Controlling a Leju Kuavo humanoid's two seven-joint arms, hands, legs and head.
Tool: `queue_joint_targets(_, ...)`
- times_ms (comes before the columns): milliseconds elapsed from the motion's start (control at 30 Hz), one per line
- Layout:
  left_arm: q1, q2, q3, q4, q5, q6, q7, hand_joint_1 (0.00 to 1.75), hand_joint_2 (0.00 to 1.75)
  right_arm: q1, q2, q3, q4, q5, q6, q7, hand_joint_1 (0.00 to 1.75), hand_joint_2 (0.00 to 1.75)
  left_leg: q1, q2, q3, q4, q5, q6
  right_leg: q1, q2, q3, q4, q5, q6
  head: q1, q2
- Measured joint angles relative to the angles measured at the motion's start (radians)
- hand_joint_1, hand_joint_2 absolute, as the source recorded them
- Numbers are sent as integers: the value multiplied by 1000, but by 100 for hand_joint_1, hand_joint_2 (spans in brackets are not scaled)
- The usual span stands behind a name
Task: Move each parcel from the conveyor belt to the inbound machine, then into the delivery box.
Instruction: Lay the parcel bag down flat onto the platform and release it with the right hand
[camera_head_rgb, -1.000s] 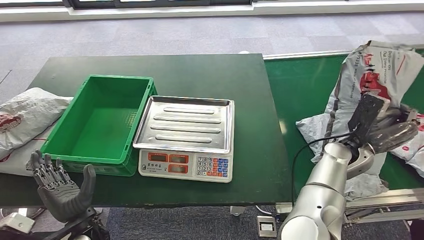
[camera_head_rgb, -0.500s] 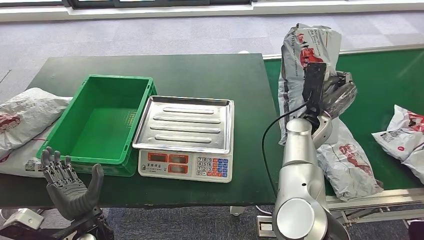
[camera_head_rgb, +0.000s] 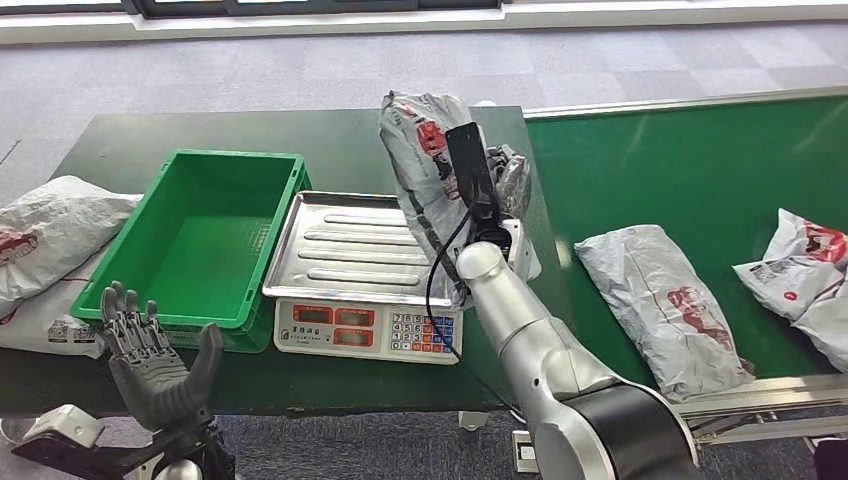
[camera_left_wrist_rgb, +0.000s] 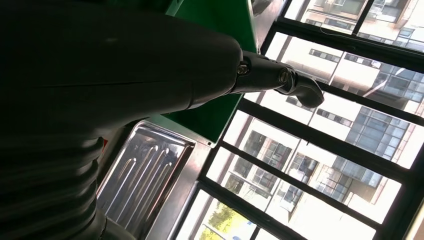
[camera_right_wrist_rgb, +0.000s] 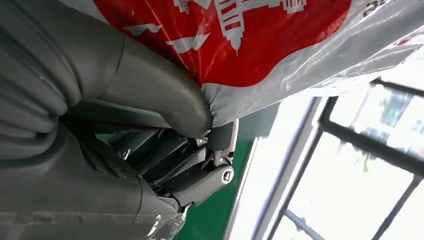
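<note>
Right hand (camera_head_rgb: 505, 180) grips a grey parcel with red print (camera_head_rgb: 425, 160), thumb and fingers (camera_right_wrist_rgb: 200, 150) clamped on its edge, holding it upright above the right edge of the scale's steel tray (camera_head_rgb: 340, 250). Green delivery box (camera_head_rgb: 200, 245) sits at the scale's 9 o'clock; two more parcels lie on the conveyor belt (camera_head_rgb: 640, 170) at its 3 o'clock. Left hand (camera_head_rgb: 155, 365) is empty, fingers spread, at the table's near-left edge.

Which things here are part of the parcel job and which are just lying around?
Job: held parcel in right hand, scale tray, green crate, conveyor belt with waiting parcels.
Lying about: bags beside the crate; left hand idle.
</note>
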Motion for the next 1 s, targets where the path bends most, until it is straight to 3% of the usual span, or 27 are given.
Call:
queue_joint_targets(200,-25,2,0,21,-8,-18,0,0,175,1,0,251,39,-150,116,-103,175,175,0,0,0,0,0,0,0,0,0,0,0,0,0,0)
queue_joint_targets(400,-37,4,0,33,-15,-18,0,0,175,0,0,400,43,-257,129,-106,175,175,0,0,0,0,0,0,0,0,-1,0,0,0,0,0)
queue_joint_targets(600,-37,5,0,33,-15,-18,0,0,175,-3,0,494,52,-313,140,-100,175,175,0,0,0,0,0,0,0,0,-1,0,0,0,0,0)
queue_joint_targets(833,-37,5,0,33,-15,-11,0,0,175,-6,0,538,74,-347,127,-80,175,175,0,0,0,0,0,0,0,0,-1,0,0,0,0,0)
queue_joint_targets(967,-36,5,0,30,-6,7,0,0,175,-9,-1,558,97,-361,26,2,0,175,0,0,0,0,0,0,0,0,-1,0,0,0,0,0)
queue_joint_targets(1000,-36,5,0,30,-4,9,0,0,175,-10,-2,561,105,-360,-1,20,0,175,0,0,0,0,0,0,0,0,-1,0,0,0,0,0)
